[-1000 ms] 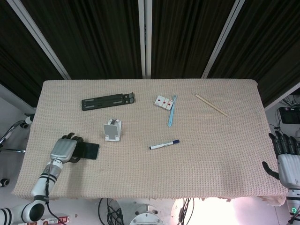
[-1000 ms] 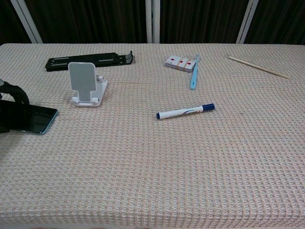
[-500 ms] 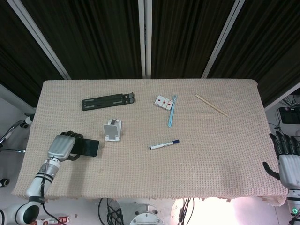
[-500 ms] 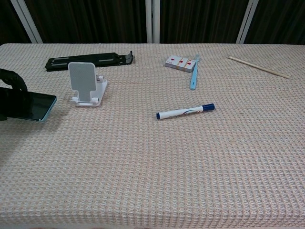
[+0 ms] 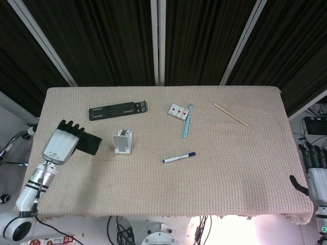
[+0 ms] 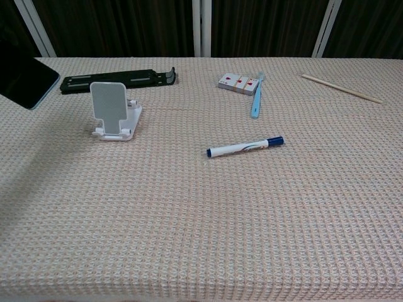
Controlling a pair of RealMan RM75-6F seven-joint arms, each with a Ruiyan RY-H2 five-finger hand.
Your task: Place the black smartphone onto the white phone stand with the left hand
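My left hand [image 5: 60, 145] grips the black smartphone [image 5: 89, 143] and holds it above the table, left of the white phone stand [image 5: 123, 141]. In the chest view only the phone's end [image 6: 25, 82] shows at the left edge, raised and tilted, and the stand [image 6: 113, 112] sits upright to its right. The hand itself is out of that view. My right hand [image 5: 316, 171] hangs off the table's right edge with its fingers spread and nothing in them.
A black folding bracket [image 5: 118, 110] lies behind the stand. A card pack [image 5: 178, 111], a blue toothbrush [image 5: 187, 121], a blue-capped marker [image 5: 179, 157] and a wooden chopstick [image 5: 230, 114] lie further right on the woven cloth [image 5: 230, 168].
My left hand has lifted the phone off the table and carried it up and toward the far side. The right hand barely moved.
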